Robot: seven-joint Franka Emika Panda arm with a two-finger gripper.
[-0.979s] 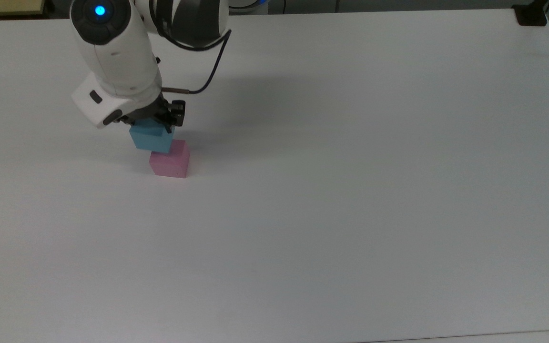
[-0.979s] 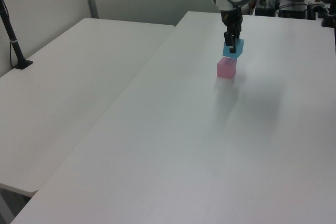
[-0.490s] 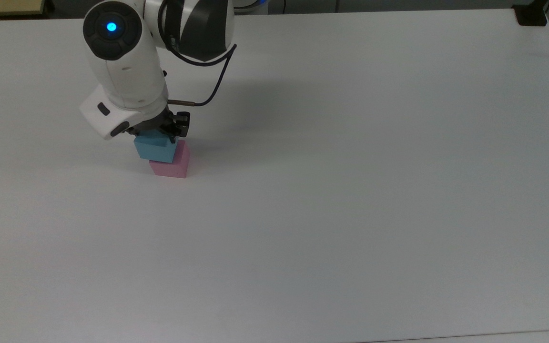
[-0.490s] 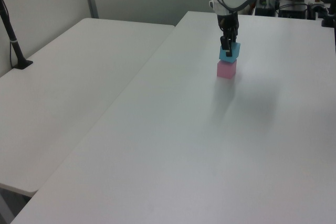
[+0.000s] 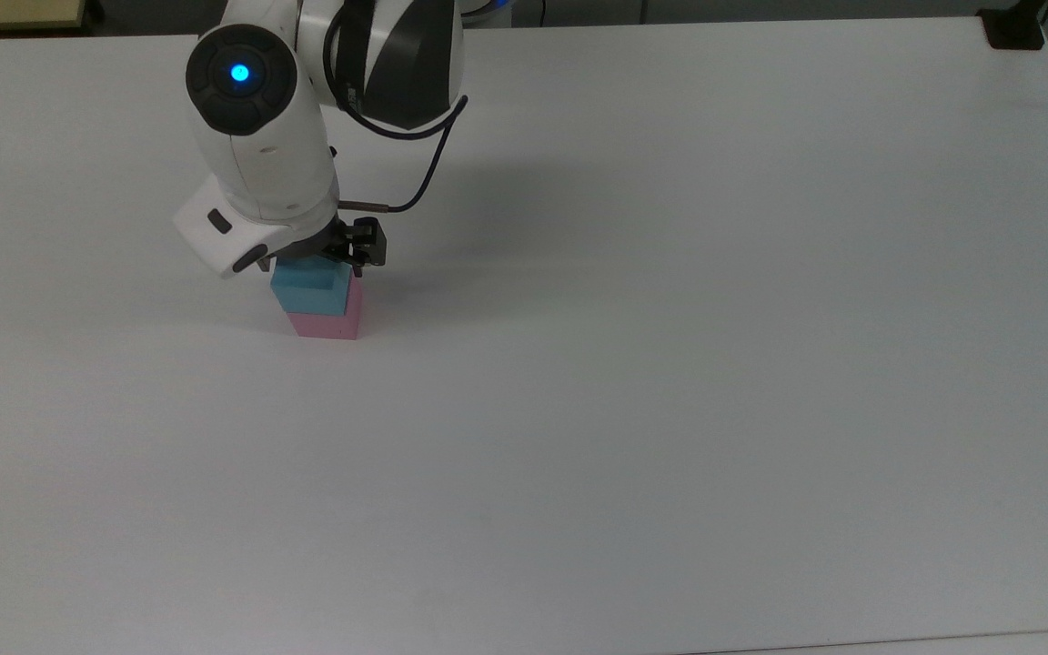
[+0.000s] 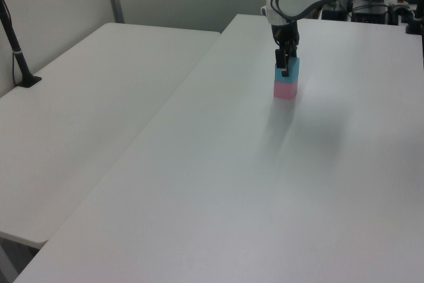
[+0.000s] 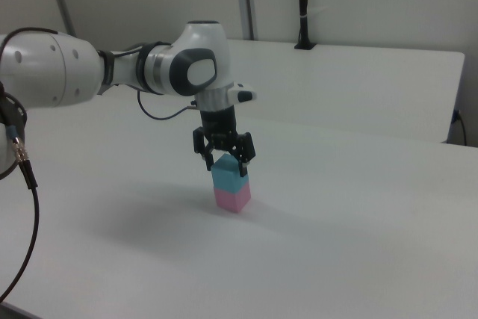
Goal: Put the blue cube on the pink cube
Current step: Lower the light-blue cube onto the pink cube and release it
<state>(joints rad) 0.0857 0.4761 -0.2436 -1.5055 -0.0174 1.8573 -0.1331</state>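
Hiding blue cube's (image 5: pixel 308 290) top: hand (image 5: pixel 317 257).

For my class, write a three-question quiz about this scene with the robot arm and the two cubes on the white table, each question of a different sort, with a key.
1. True or false: the blue cube sits above the pink cube.
2. Multiple choice: the tool is A) far from both cubes, B) at the top of the blue cube, C) resting on the bare table.
3. Fill in: in the right view, the lower block of the stack is coloured ____.

Key
1. True.
2. B: its fingers straddle the blue cube's top.
3. Pink.
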